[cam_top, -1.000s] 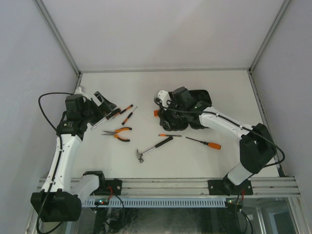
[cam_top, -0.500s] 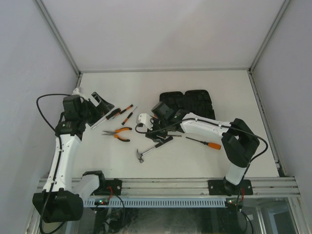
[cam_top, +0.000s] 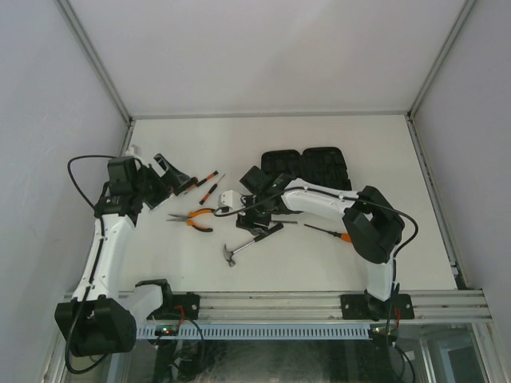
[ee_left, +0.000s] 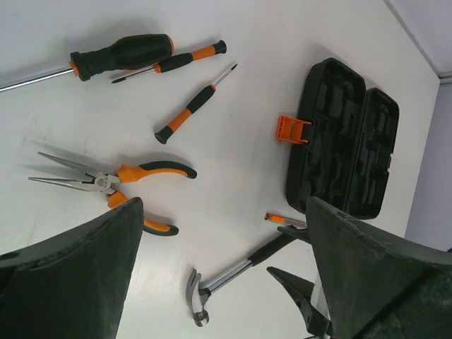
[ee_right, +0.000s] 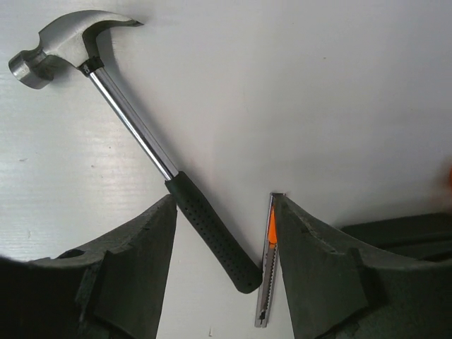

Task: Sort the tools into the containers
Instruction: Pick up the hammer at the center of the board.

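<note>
- Flat white matte tabletop (cam_top: 271, 144), filling the middle of my overhead feed.
- Plain pale grey back wall panel (cam_top: 263, 48), meeting the tabletop along a straight seam.
- Pale grey side wall panels, left (cam_top: 40, 120) and right (cam_top: 479, 96).
- Two slanted aluminium frame struts (cam_top: 92, 56), one at each rear corner.
- Ribbed aluminium rail (cam_top: 279, 303) along the near edge, with a white slotted strip (cam_top: 263, 329) just below.
- Light: soft and even from what I see; shadows faint.

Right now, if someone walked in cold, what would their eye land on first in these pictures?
The open black plastic tool case with its orange latch, at the far centre-right of the white table. Next, the right gripper, jaws open, poised over the black grip of the steel-headed hammer. Orange-handled pliers and screwdrivers lie scattered to the left.
</note>
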